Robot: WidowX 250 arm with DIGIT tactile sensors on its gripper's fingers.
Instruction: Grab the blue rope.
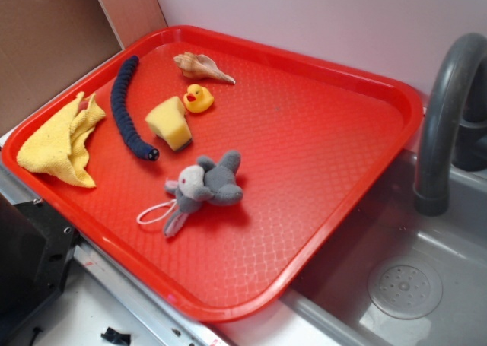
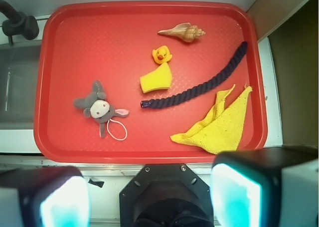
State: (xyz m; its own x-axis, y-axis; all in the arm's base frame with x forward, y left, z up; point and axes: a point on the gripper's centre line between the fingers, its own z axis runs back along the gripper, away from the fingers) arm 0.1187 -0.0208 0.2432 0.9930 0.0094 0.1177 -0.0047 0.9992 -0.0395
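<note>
Dark navy braided rope (image 2: 199, 84) lies curved on the red plastic tray (image 2: 89, 32), between a yellow sponge wedge (image 2: 156, 79) and a crumpled yellow cloth (image 2: 219, 124). Gripper (image 2: 149, 197) hovers above the tray's near edge, fingers spread apart, holding nothing.

Wrist view: the black, two-fingered gripper (image 2: 149, 199) of the robot arm is seen from above along the bottom edge of the frame. Two blurred finger pads (image 2: 234, 196), pale with a cyan glow, are set wide apart, one at each lower corner, the jaws thus being parted with nothing held between them. A black octagonal base mount (image 2: 167, 194) is centred between them.
</note>
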